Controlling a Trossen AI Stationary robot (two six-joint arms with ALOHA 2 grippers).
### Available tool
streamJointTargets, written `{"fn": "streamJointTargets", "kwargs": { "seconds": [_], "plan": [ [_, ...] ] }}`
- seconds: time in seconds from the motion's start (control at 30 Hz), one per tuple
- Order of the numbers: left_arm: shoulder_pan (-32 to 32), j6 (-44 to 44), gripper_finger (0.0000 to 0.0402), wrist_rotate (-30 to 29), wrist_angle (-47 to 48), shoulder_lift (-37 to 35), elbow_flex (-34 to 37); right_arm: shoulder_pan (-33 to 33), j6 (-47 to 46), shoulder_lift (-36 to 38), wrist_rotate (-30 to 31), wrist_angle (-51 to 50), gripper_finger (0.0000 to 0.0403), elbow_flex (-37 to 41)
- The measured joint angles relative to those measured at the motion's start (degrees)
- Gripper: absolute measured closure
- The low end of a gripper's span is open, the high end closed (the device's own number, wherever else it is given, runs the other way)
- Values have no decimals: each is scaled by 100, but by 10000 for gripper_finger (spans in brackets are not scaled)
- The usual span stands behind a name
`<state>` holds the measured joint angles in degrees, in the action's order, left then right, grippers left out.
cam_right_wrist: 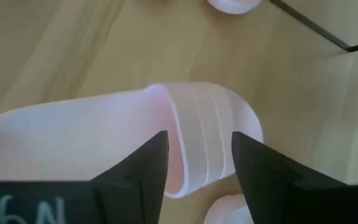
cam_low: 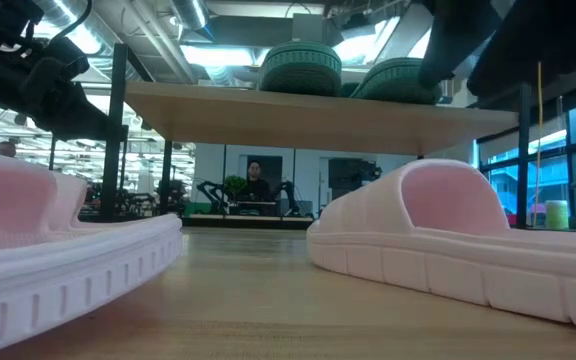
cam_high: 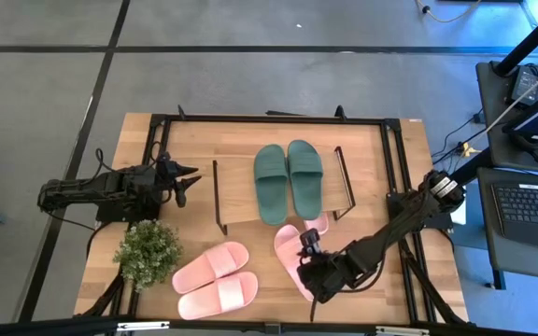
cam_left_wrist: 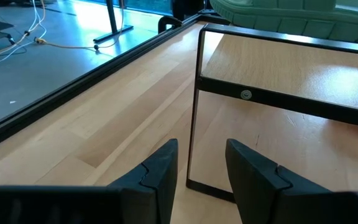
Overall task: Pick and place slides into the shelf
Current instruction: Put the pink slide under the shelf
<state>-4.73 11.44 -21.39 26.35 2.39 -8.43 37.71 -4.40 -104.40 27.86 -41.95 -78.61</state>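
The shelf [cam_high: 241, 201] stands mid-table with both dark green slides [cam_high: 288, 179] lying on its plank top. One pink slide [cam_high: 290, 250] lies on the table in front of the shelf's right end. My right gripper [cam_high: 308, 273] is open right over it; in the right wrist view the fingers [cam_right_wrist: 197, 140] stand astride the strap's edge [cam_right_wrist: 166, 112]. Another pink slide [cam_high: 318, 224] lies at the shelf's right leg. Two more pink slides [cam_high: 215, 278] lie side by side near the front edge. My left gripper [cam_high: 192, 183] is open and empty beside the shelf's left leg [cam_left_wrist: 194, 130]. My right gripper comes at the pink slide from above, slanting down, one finger [cam_right_wrist: 148, 162] over the footbed and the other [cam_right_wrist: 253, 162] over the strap's toe-side edge. The fingers do not touch it. The slide lies flat on the table.
A small potted plant [cam_high: 148, 250] stands at the front left, next to the pink pair. A black frame [cam_high: 278, 119] runs along the table's far and side edges. Bare wood lies under the shelf top [cam_low: 308, 115] and left of the shelf.
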Motion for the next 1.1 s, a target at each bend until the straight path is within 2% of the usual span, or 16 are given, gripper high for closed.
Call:
{"fn": "streamJointTargets", "kwargs": {
  "seconds": [0.2, 0.57, 1.1],
  "plan": [
    [-1, 0, 274, 4, 0, 0, 0, 1, 46, -455, 151, 116, 226, 0],
    [-1, 0, 274, 7, 0, -1, 0, 42, 29, -806, 1087, 204, 226, 2],
    [-1, 0, 274, 7, 0, -1, 0, -60, 26, -1126, 1156, 434, 226, 4]
  ]
}}
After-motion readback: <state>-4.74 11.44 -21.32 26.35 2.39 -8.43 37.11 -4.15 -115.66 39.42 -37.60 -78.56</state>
